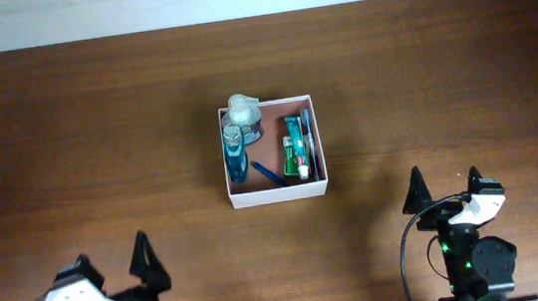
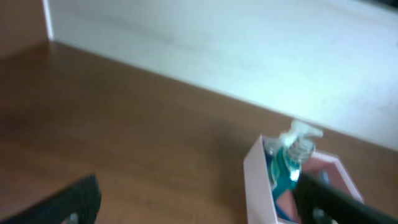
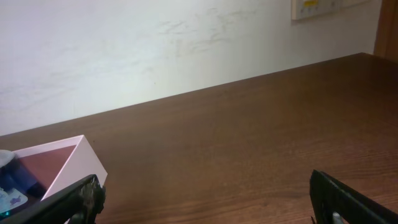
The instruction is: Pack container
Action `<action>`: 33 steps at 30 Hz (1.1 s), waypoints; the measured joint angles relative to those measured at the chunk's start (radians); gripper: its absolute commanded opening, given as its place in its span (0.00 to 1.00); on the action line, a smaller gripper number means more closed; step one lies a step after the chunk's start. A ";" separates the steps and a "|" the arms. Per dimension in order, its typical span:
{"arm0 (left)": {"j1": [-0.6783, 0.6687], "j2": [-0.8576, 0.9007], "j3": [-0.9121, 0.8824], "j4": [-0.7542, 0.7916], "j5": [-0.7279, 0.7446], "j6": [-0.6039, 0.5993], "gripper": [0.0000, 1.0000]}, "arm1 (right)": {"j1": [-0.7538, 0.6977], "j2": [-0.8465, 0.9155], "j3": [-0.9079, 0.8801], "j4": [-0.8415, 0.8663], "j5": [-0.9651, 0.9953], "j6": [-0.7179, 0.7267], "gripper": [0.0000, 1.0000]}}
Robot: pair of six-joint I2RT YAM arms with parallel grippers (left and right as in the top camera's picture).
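The container (image 1: 279, 194), a square white box with a reddish-brown inside, sits mid-table. In it stand a blue bottle (image 1: 235, 154) and a clear pump bottle (image 1: 243, 116), with a toothpaste tube (image 1: 296, 146) and a thin blue stick (image 1: 268, 174) lying beside them. My left gripper (image 1: 112, 255) is open near the front left edge, well short of the box. My right gripper (image 1: 444, 180) is open at the front right, also apart from it. In the left wrist view the container (image 2: 256, 180) and blue bottle (image 2: 286, 168) show past my open left gripper (image 2: 196, 202). The right wrist view has the container (image 3: 74, 165) at far left of my empty right gripper (image 3: 208, 199).
The brown wooden table (image 1: 97, 138) runs back to a white wall (image 3: 155, 50). A wall plate (image 3: 314, 7) is mounted at the upper right of the right wrist view.
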 measured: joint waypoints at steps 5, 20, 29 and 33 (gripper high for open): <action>0.000 0.000 -0.143 0.234 0.029 0.000 0.99 | 0.000 0.000 0.000 0.000 0.000 -0.001 0.98; 0.000 -0.040 -0.394 0.507 0.069 0.002 0.99 | 0.000 0.000 0.000 0.000 0.000 -0.001 0.98; 0.000 -0.040 -0.432 0.534 0.069 0.063 0.99 | 0.000 0.000 0.000 0.000 0.000 0.000 0.98; 0.000 -0.040 -0.446 0.541 0.069 0.085 0.99 | 0.000 0.000 0.000 0.000 0.000 0.000 0.98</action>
